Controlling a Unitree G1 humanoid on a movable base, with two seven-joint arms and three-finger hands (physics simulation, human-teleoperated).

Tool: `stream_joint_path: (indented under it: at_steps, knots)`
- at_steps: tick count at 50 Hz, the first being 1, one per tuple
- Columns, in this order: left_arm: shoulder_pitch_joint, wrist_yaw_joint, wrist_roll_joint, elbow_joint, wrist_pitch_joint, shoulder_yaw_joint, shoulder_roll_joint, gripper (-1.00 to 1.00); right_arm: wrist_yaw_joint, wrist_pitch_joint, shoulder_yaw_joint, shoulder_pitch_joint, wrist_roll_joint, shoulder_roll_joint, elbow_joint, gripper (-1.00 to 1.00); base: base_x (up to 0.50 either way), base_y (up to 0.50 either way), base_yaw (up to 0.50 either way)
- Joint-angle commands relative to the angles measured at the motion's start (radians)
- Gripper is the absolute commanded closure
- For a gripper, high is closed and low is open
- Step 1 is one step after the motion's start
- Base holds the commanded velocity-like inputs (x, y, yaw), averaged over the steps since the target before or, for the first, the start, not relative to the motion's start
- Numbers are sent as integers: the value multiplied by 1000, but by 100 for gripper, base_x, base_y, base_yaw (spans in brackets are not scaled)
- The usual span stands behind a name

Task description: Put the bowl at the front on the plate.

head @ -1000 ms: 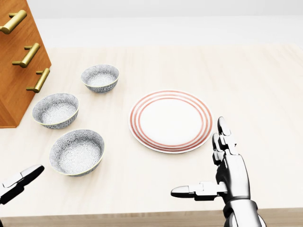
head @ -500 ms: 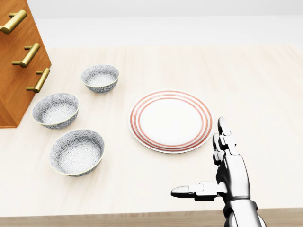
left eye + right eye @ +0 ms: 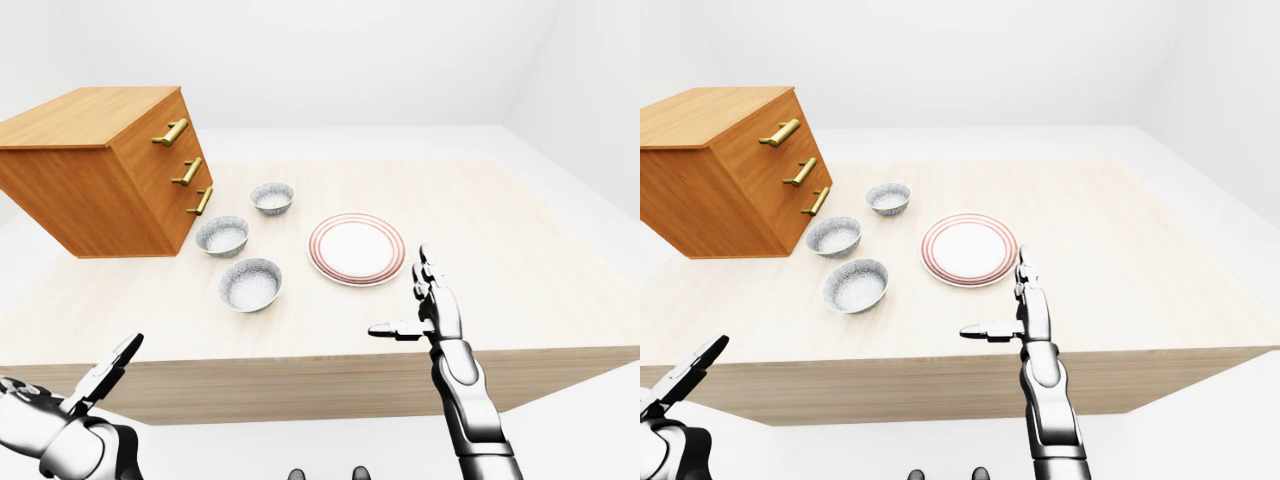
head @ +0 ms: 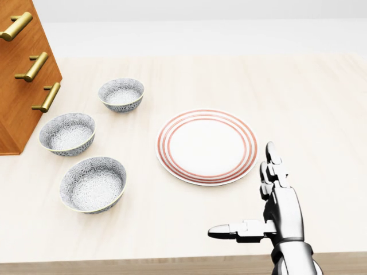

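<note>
The left hand has left the head view; there the right hand hovers spread and empty just beside the plate, with the front bowl lower-left of the plate. Left-eye view: left hand open, empty, well below-left of the plate, so no grasp looks begun.

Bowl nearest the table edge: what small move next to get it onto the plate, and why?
Probably raise the left hand toward that bowl: in the head view it sits untouched left of the plate, the open right hand is farther right, and the open left hand hangs low on the bowl's side.
</note>
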Motion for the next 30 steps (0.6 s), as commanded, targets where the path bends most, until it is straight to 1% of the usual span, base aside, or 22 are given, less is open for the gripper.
stream_joint_path:
  at_steps: [1,30]
  knots:
    - [14,0,-3,-19,2,4,-8,-100,-32,57,2,-19,-36,-3,30,-100,0,0,0]
    - [12,0,1,-20,2,9,-12,-100,-31,57,1,-19,-37,-3,31,-100,0,0,0]
